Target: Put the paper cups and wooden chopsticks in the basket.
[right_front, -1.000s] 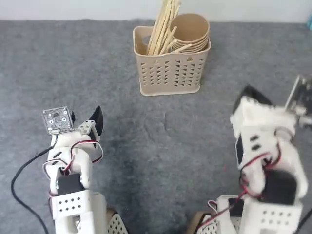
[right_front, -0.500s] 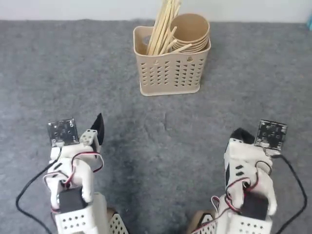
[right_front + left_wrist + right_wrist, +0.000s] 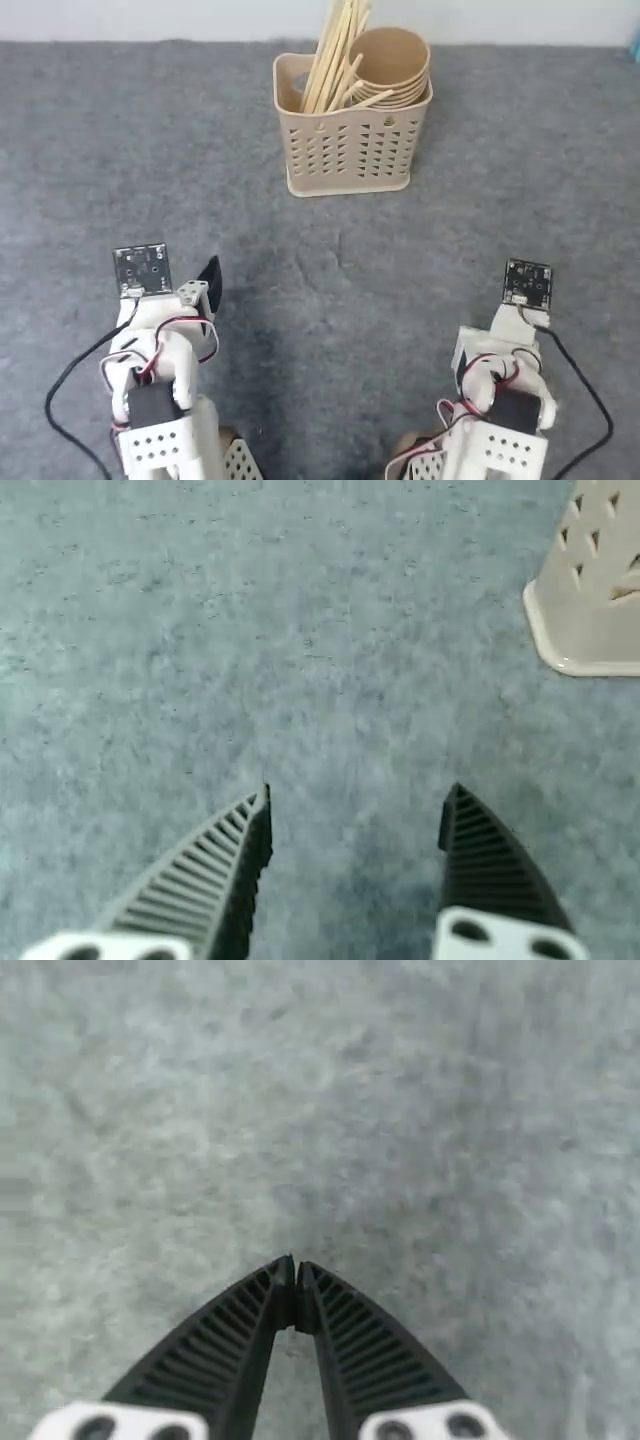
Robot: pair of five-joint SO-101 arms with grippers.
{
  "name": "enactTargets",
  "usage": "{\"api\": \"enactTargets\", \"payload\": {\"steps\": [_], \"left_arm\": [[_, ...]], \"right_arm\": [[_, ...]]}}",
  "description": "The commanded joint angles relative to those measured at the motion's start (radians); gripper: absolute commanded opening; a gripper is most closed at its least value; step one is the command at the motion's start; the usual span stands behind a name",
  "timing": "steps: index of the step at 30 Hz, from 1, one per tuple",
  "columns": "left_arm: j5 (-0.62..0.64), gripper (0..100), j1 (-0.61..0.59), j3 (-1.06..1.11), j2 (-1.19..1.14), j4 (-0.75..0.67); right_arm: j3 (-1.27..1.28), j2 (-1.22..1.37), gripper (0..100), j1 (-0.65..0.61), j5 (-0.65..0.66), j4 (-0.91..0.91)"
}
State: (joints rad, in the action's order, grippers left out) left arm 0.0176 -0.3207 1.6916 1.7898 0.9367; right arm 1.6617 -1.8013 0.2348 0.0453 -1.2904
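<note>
The beige slotted basket (image 3: 348, 140) stands at the back middle of the grey carpet. A nested stack of brown paper cups (image 3: 392, 62) sits in its right half, and a bundle of wooden chopsticks (image 3: 333, 52) leans upright in its left half. My left gripper (image 3: 207, 278) is folded back at the front left, far from the basket. In the left wrist view the left gripper (image 3: 358, 802) is open over bare carpet, with a corner of the basket (image 3: 592, 590) beyond it. My right gripper (image 3: 295, 1266) is shut with nothing in it, pointing at the carpet.
Grey carpet (image 3: 330, 260) covers the table between the arms and the basket. The right arm's camera board (image 3: 527, 283) sits at the front right, the left arm's board (image 3: 142, 270) at the front left. A pale wall edge runs along the back.
Both arms have drawn back toward the front edge. The right arm, raised and extended a second ago, has folded down low; the left has retreated a little.
</note>
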Motion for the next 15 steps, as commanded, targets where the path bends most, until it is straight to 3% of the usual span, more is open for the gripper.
{"api": "enactTargets", "payload": {"steps": [1,4,6,10,15], "left_arm": [[-0.008,24,-0.009,-0.013,-0.006,0.043],[-0.021,13,-0.009,-0.013,-0.006,0.048],[-0.097,1,-0.009,-0.015,-0.006,0.049],[-0.209,2,-0.009,-0.021,-0.006,0.081],[-0.224,1,-0.008,-0.03,-0.006,0.152]], "right_arm": [[0.009,-0.015,0.7,0.054,0.018,-0.008],[0.015,-0.013,0.7,0.062,0.018,-0.025],[0.017,-0.013,0.7,0.062,0.018,-0.024],[0.02,-0.013,0.7,0.062,0.017,-0.022],[0.02,-0.013,0.7,0.064,0.018,-0.022]]}}
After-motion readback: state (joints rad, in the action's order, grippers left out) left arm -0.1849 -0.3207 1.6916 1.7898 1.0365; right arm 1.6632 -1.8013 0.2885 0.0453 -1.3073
